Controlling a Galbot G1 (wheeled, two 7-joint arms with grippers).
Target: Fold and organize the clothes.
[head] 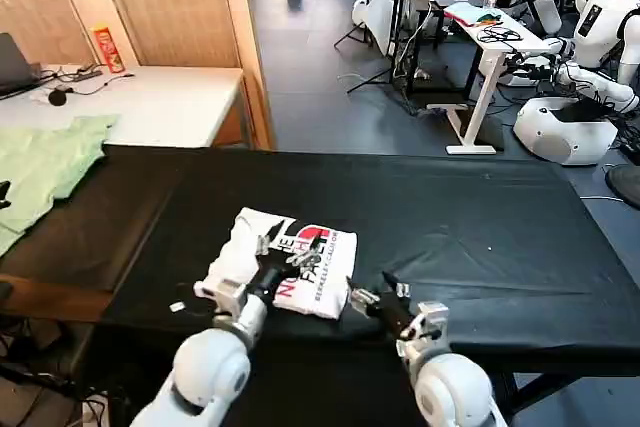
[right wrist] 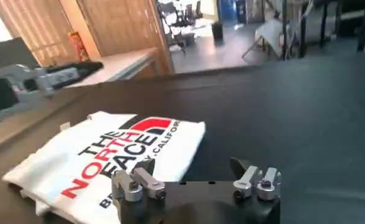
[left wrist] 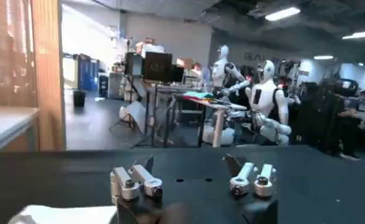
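Observation:
The clothes are one white T-shirt (head: 300, 262), folded into a small rectangle with its red-and-black "THE NORTH FACE" print facing up, lying near the front edge of the black table (head: 460, 217). My left gripper (head: 282, 253) hovers open over the shirt's near part, holding nothing. From the left wrist view, that gripper (left wrist: 190, 165) stands open above the black cloth, with a corner of the T-shirt (left wrist: 60, 214) beside it. My right gripper (head: 378, 287) is open just to the right of the shirt. In the right wrist view the gripper (right wrist: 191, 170) is empty, next to the T-shirt (right wrist: 109, 155).
A pale green garment (head: 45, 162) lies at the table's far left. Behind it is a white desk (head: 160, 102) with a red can (head: 105, 47) and cables. Bare black cloth stretches to the right and behind the shirt. Other robots and desks stand in the room beyond.

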